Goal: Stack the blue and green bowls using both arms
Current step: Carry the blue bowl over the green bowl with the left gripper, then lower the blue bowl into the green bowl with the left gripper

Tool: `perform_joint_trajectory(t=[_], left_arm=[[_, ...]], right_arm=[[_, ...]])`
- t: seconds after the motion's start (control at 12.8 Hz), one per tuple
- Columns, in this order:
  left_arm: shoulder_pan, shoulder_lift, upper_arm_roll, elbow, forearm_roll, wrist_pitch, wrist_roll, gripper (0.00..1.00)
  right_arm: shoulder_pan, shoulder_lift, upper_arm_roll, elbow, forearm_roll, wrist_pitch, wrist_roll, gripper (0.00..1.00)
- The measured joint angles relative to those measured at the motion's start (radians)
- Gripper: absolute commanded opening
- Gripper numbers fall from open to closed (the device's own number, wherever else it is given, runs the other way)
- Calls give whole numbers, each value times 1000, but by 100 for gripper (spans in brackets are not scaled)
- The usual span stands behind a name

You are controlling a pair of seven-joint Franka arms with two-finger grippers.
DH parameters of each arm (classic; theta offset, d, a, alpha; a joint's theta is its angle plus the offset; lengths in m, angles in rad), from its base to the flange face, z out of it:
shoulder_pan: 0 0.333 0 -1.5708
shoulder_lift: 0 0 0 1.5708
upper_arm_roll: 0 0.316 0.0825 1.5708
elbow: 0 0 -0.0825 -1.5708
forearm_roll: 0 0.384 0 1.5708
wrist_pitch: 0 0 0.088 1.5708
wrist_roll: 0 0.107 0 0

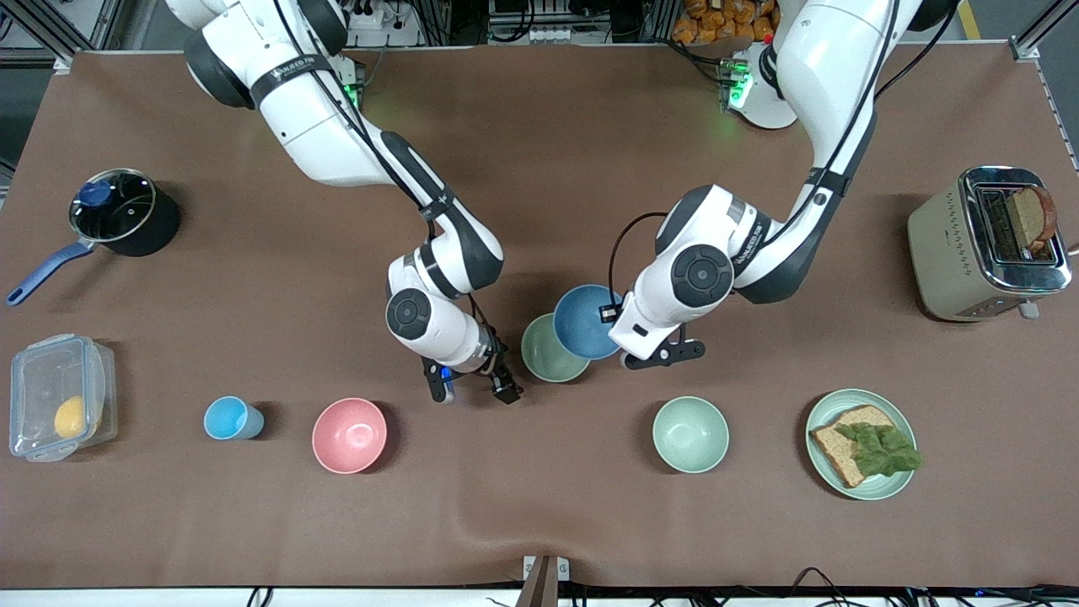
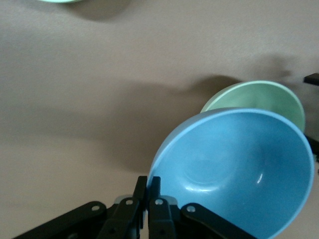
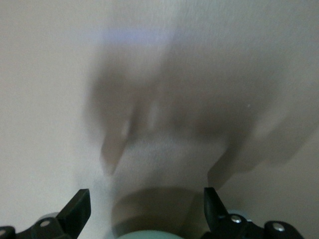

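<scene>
The round, matte medium-blue bowl (image 1: 587, 321) is held tilted in the air by the left gripper (image 2: 148, 201), whose two fingers are clamped together on its pale rim. It hangs partly over the round, matte sage-green bowl (image 1: 550, 350), which sits upright on the brown tablecloth (image 1: 539, 169) near the table's middle. In the left wrist view the blue bowl (image 2: 238, 169) overlaps the green bowl's (image 2: 259, 102) rim; whether the two touch cannot be told.

The key relation: the green bowl lies below the carried bowl and offset toward the right arm's end, so the stack likely calls for a small shift that way, levelling, then lowering. Both bowls look like smooth, rigid plastic of equal size, so nesting should be close-fitting and an off-centre release might leave the blue bowl perched askew.

The right gripper (image 1: 474, 389) hovers low over bare cloth beside the green bowl, fingers spread apart and empty; this arm is moving slowly.

Farther out stand a paler mint-green bowl (image 1: 690, 434), a pink bowl (image 1: 349, 435) and a small sky-blue cup (image 1: 231, 418), all nearer the front camera.
</scene>
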Motion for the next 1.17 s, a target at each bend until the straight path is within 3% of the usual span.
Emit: perform_joint_trajectory(t=[1.17], left_arm=[[-53, 95, 1, 15, 0, 211, -48, 0]], right_arm=[[11, 12, 0, 13, 0, 0, 10, 100]])
